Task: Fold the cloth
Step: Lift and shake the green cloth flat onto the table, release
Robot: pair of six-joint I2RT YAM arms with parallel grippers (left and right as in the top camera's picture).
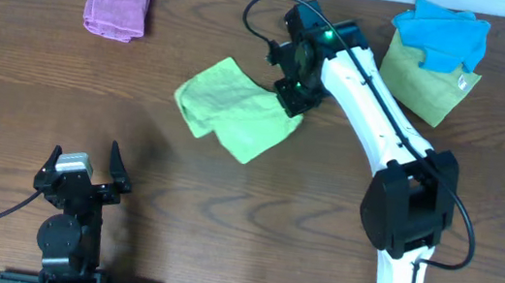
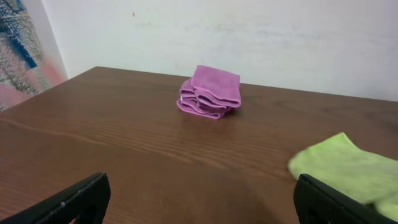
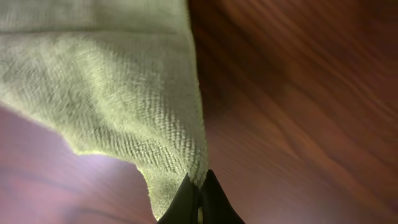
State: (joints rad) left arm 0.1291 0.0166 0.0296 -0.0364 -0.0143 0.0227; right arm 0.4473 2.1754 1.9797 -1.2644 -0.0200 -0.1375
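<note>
The lime-green cloth (image 1: 237, 108) lies rumpled and partly doubled over near the middle of the wooden table. My right gripper (image 1: 290, 96) is raised at its right corner, shut on the cloth's edge. In the right wrist view the cloth (image 3: 118, 93) hangs from my pinched fingertips (image 3: 199, 186), a corner of fabric caught between them. My left gripper (image 1: 87, 174) rests near the front left edge, open and empty. In the left wrist view its fingers (image 2: 74, 202) stand wide apart, with part of the cloth (image 2: 348, 168) at the right.
A folded purple cloth (image 1: 118, 4) lies at the back left, also the purple cloth (image 2: 210, 92) in the left wrist view. At the back right a bright blue cloth (image 1: 442, 37) sits on a dull yellow-green cloth (image 1: 426, 86).
</note>
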